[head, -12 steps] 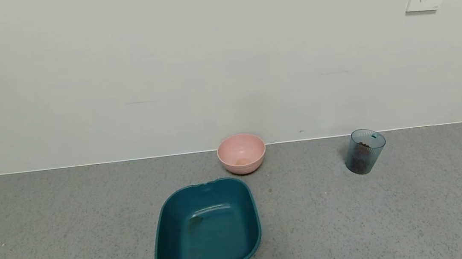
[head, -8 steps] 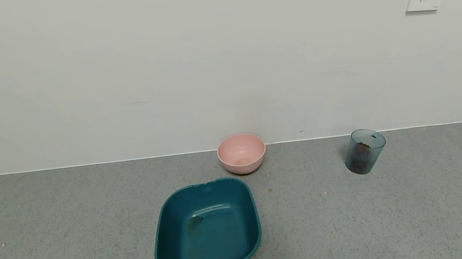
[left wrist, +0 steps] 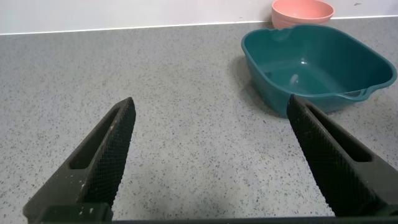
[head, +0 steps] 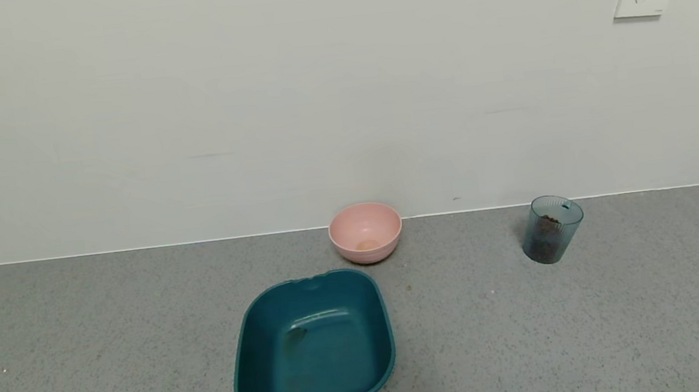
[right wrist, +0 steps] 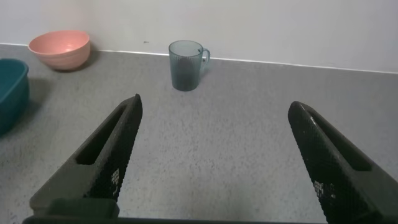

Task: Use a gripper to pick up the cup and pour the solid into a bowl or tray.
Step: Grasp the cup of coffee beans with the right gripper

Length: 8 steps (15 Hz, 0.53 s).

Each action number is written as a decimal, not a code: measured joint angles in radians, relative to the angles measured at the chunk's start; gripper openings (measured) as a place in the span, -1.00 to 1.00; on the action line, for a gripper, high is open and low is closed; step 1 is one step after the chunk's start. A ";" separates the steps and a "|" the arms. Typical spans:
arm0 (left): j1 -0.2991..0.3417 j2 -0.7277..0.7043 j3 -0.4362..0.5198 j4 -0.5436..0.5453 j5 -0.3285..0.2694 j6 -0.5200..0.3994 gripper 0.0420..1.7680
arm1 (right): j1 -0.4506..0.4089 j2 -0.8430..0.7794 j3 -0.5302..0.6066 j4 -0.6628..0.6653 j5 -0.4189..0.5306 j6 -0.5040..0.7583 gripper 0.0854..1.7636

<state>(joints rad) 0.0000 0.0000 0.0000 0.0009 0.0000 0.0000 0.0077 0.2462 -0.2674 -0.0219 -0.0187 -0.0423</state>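
Cup (head: 552, 229): ribbed translucent blue-green tumbler, upright on speckled grey counter (head: 80, 354) near the wall, holding dark brown beans (head: 546, 241).
Tub (head: 313, 349): deep teal plastic, rounded-rectangular, loop handle on rim.
Pink bowl (head: 365, 232): round, smooth, just behind tub.
Right gripper (right wrist: 214, 158): jaws spread wide, cup well ahead, between the fingers' line.
Left gripper (left wrist: 211, 155): wide apart, high over counter beside tub.

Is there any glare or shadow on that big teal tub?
Head view: a pale streak of glare lies on the teal tub's inner wall, a dark patch beneath it. Left wrist view: a small bright glint shows inside. The cup casts a faint shadow toward the pink bowl.
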 joint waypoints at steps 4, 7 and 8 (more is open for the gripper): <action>0.000 0.000 0.000 0.000 0.000 0.000 0.98 | -0.005 0.294 -0.135 -0.105 0.001 -0.015 0.94; 0.000 0.000 0.000 0.000 0.000 0.000 0.98 | 0.020 0.546 -0.197 -0.246 0.001 -0.018 0.94; 0.000 0.000 0.000 0.000 0.000 0.000 0.98 | 0.034 0.627 -0.208 -0.286 0.001 -0.017 0.94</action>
<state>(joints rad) 0.0000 0.0000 0.0000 0.0013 0.0000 0.0000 0.0421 0.8736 -0.4753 -0.3083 -0.0172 -0.0589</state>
